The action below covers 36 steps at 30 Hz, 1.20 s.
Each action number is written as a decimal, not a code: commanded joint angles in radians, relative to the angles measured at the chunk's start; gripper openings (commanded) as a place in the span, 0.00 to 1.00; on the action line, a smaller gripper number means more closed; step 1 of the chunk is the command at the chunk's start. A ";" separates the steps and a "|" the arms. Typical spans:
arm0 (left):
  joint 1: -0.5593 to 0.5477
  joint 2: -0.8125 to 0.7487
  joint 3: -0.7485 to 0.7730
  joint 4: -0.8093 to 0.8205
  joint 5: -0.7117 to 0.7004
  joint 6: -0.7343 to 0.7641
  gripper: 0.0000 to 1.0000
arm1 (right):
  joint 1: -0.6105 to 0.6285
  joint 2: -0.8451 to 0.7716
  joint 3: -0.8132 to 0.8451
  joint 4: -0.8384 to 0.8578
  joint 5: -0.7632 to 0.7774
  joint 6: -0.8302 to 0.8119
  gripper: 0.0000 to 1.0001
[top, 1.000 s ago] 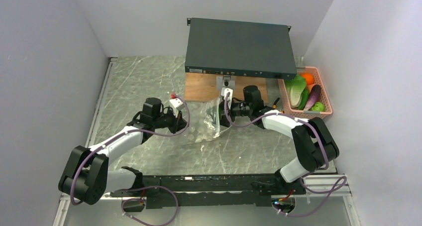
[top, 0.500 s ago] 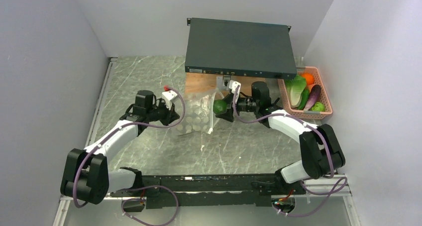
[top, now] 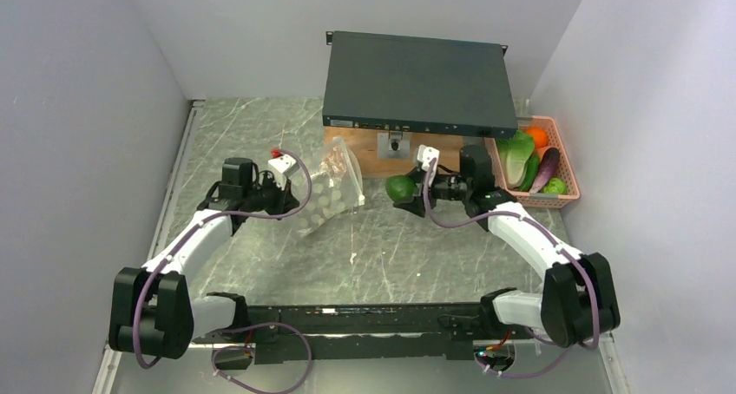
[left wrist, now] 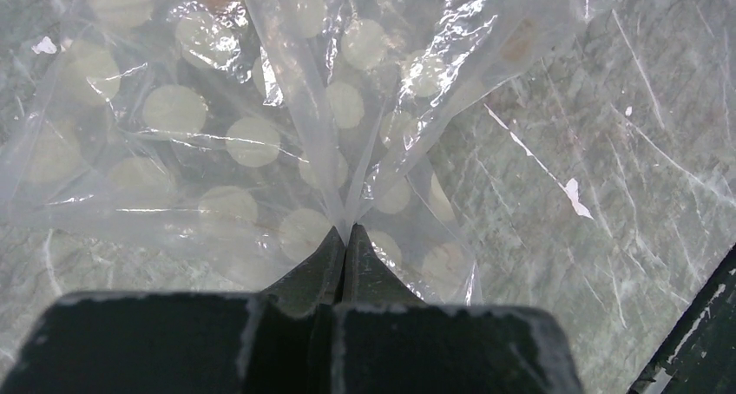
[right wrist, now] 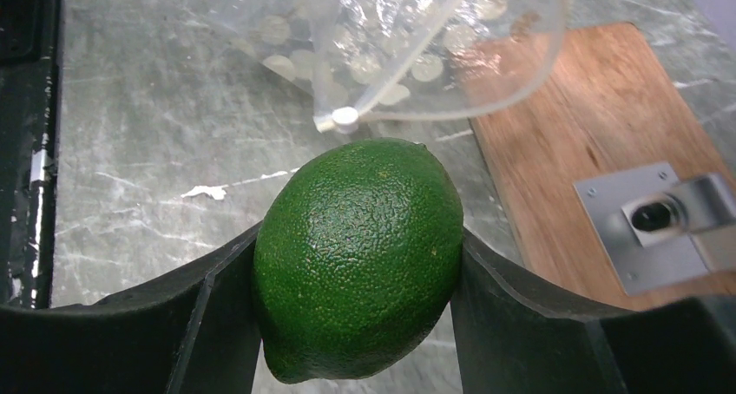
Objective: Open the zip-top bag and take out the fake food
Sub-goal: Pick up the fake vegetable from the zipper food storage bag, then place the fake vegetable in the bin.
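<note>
The zip-top bag (top: 331,190) is clear with white dots and hangs off the table, pinched at one edge by my left gripper (top: 292,200). In the left wrist view that gripper (left wrist: 345,231) is shut on a fold of the bag (left wrist: 260,108). My right gripper (top: 406,191) is shut on a green lime (top: 399,187), a piece of the fake food, just right of the bag. The lime (right wrist: 360,255) fills the space between the fingers of the right gripper (right wrist: 358,238), clear of the bag's open mouth (right wrist: 417,38). Nothing shows inside the bag.
A pink basket (top: 560,200) at the right wall holds lettuce (top: 518,155), an orange (top: 536,136), a purple piece (top: 547,168) and a green piece (top: 555,186). A dark flat box (top: 417,82) rests on a wooden board (top: 351,155) behind both grippers.
My right gripper has drawn the lime out of the bag and moved right. My left gripper has carried the bag left and up off the table.
</note>
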 commanded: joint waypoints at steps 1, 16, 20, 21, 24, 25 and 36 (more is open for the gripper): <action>0.012 -0.013 0.050 -0.010 0.047 0.011 0.00 | -0.073 -0.090 -0.015 -0.101 -0.034 -0.053 0.11; 0.043 -0.075 0.085 -0.011 0.017 -0.085 0.00 | -0.533 -0.275 -0.025 -0.452 -0.060 -0.209 0.11; 0.047 -0.091 0.096 0.000 0.005 -0.093 0.00 | -0.671 -0.278 -0.015 -0.501 -0.050 -0.222 0.11; 0.047 -0.094 0.096 0.004 0.003 -0.095 0.00 | -0.695 -0.279 -0.017 -0.504 -0.042 -0.218 0.11; 0.049 -0.106 0.093 0.017 -0.003 -0.104 0.00 | -0.763 -0.281 -0.014 -0.508 -0.009 -0.209 0.11; 0.050 -0.109 0.091 0.020 -0.007 -0.107 0.00 | -0.780 -0.280 -0.012 -0.509 0.003 -0.207 0.10; 0.057 -0.165 0.037 0.097 -0.029 -0.161 0.00 | -0.891 -0.246 0.044 -0.431 0.113 -0.058 0.10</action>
